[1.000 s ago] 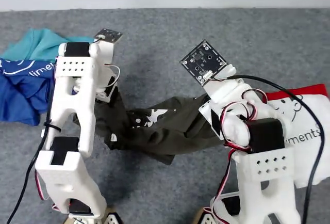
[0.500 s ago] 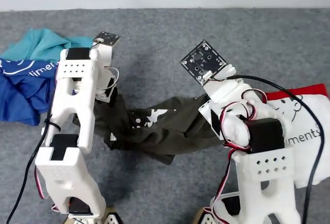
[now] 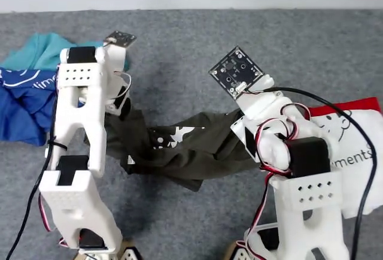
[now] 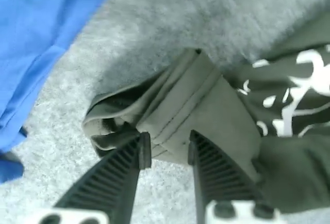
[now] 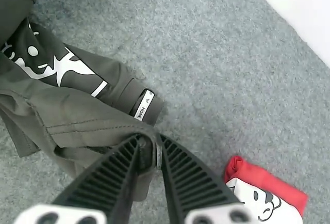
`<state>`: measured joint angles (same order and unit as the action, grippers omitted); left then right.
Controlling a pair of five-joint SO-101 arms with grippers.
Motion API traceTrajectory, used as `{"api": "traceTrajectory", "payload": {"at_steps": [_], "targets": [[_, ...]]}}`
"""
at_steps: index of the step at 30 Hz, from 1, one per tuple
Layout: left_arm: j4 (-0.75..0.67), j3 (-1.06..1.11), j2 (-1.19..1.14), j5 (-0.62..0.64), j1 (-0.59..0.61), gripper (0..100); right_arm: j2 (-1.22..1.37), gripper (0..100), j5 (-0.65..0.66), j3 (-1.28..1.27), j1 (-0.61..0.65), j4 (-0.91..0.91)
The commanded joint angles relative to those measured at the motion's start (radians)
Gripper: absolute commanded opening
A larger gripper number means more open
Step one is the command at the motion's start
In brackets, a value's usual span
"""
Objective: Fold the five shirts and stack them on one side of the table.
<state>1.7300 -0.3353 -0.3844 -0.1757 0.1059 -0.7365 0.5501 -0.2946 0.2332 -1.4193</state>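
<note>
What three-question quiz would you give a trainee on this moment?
1. True or false: the right gripper is shut on an edge of the dark green shirt.
2. Where does the blue shirt lie? A: on the left arm's side. B: on the right arm's side. C: between the arms.
3. What colour is the cloth showing along the white shirt?
Key: 1 true; 2 A; 3 red.

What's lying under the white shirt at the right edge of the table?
A red shirt, peeking out along the far edge of the white shirt. The rest of it, and anything beneath, is covered.
</note>
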Motion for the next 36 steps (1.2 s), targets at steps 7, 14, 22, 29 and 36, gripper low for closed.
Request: {"api": "traceTrajectory", "payload": {"at_steps": [7,14,22,29,36], "targets": [[-0.028,-0.039,-0.075,0.006,0.041,13,-0.025,0.9,-0.009,0.003,-0.007,0.015],[0.012,-0.039,-0.1,-0.081,0.035,18,-0.025,0.9,-0.009,0.003,-0.007,0.015],[-0.054,0.015,-0.103,-0.041,0.006,18,-0.025,0.9,-0.009,0.003,-0.007,0.013],[-0.163,0.105,-0.103,-0.032,-0.118,17,-0.11,0.9,-0.005,-0.049,-0.007,0.022],[-0.218,0.163,-0.103,-0.032,-0.14,10,-0.15,0.9,-0.005,-0.074,-0.008,0.024]]}}
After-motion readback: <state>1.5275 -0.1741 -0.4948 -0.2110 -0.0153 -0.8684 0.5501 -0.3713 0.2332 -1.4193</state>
